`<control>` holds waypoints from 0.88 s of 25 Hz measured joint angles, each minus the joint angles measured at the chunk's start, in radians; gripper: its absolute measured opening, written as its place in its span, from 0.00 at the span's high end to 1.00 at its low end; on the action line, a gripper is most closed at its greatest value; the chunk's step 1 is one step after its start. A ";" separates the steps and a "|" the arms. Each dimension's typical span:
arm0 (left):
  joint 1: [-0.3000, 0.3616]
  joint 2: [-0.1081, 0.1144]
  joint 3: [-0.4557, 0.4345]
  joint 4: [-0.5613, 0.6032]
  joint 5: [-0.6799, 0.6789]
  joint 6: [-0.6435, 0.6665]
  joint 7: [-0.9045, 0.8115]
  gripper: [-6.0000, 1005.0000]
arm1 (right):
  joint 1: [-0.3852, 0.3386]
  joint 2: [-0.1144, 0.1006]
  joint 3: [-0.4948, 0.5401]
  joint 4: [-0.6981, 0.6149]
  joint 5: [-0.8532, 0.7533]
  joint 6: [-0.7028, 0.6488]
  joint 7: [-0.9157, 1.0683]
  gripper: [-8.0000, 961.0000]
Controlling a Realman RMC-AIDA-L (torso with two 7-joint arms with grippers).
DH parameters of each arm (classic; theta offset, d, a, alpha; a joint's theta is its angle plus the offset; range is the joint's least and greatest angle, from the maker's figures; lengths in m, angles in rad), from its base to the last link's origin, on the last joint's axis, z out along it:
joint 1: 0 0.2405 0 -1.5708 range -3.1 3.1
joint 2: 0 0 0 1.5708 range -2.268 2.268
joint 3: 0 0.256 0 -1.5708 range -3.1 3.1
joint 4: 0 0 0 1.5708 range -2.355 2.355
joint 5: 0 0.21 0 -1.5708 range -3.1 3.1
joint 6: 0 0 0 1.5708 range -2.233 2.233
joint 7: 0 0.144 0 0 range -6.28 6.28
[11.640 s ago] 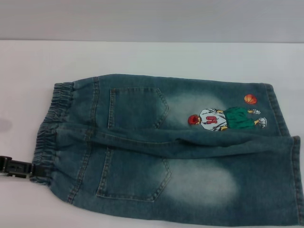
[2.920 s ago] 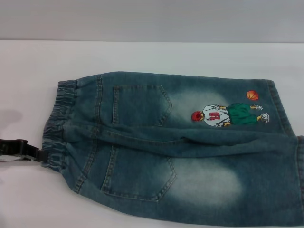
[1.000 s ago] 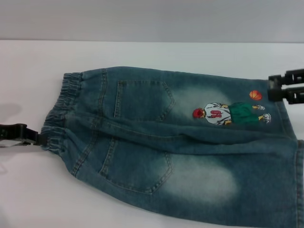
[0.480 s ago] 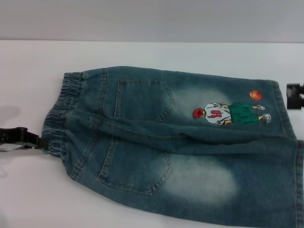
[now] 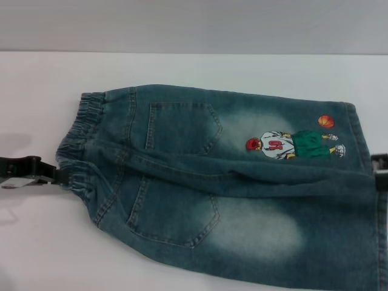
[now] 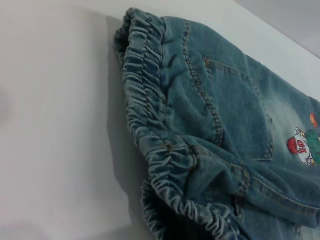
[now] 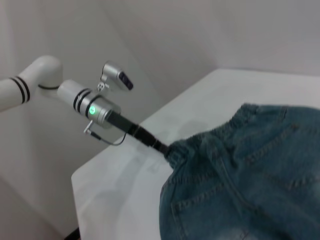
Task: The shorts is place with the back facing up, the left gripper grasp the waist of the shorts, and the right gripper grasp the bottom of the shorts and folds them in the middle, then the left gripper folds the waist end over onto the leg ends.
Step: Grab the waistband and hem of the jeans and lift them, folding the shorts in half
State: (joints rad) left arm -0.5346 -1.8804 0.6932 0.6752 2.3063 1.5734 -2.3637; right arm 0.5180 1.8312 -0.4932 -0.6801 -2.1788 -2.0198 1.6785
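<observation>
So far only the first grasp is seen to be made: the left gripper (image 5: pixel 59 177) is closed on the waist (image 5: pixel 76 142) of the shorts (image 5: pixel 224 182), reaching in low from the bench's left edge, its tips pinching the gathered band at the nearer part of that end, where the denim is bunched and slightly pushed away from the arm. In the right wrist view the same claw (image 7: pixel 165 149) is seen buried in the ruffled band, behind it the white arm and the silver wrist with its green ring light (image 7: pixel 91 111). The right gripper (image 5: pixel 381 170) is shown only as a dark sliver at the right border of the head view, just beside the leg ends (image 5: pixel 364 151); whether its fingers are open or closed cannot be told, and no hold on the hem can be made out. The shorts lie back up and spread flat across the bench (image 5: pixel 182 70), waist toward the left edge, leg ends toward the right edge and running out of view there, both back pockets and the embroidered player (image 5: pixel 291 145) uncovered. No fold has been made yet. Left to do, it is judged: the grasp on the bottom, the fold along the middle, then the waist carried over onto the leg ends.
</observation>
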 joint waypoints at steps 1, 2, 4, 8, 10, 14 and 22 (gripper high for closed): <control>0.001 -0.002 0.000 0.001 0.000 -0.001 0.000 0.95 | -0.001 0.001 -0.004 0.001 -0.008 0.000 0.000 0.42; 0.001 -0.004 0.000 0.002 0.000 -0.002 0.000 0.95 | -0.001 0.002 -0.007 0.003 -0.015 -0.001 -0.001 0.42; 0.001 -0.007 0.000 0.004 0.001 -0.003 0.001 0.95 | -0.002 0.004 -0.009 0.003 -0.024 -0.003 -0.002 0.42; -0.001 -0.010 0.000 0.004 0.003 -0.004 0.007 0.95 | -0.004 0.005 -0.016 0.004 -0.049 -0.007 -0.004 0.42; -0.002 -0.011 0.000 0.005 0.003 -0.004 0.008 0.95 | -0.004 0.005 -0.017 0.004 -0.072 -0.007 -0.005 0.42; -0.004 -0.015 0.000 0.011 0.001 -0.002 0.009 0.95 | -0.004 0.005 -0.016 0.005 -0.122 -0.011 -0.009 0.42; -0.005 -0.021 0.005 0.014 0.001 -0.002 0.010 0.95 | -0.014 0.007 -0.018 0.006 -0.225 -0.019 -0.013 0.42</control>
State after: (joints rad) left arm -0.5401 -1.9011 0.6982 0.6891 2.3072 1.5710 -2.3534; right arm 0.5040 1.8386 -0.5109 -0.6738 -2.4039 -2.0388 1.6659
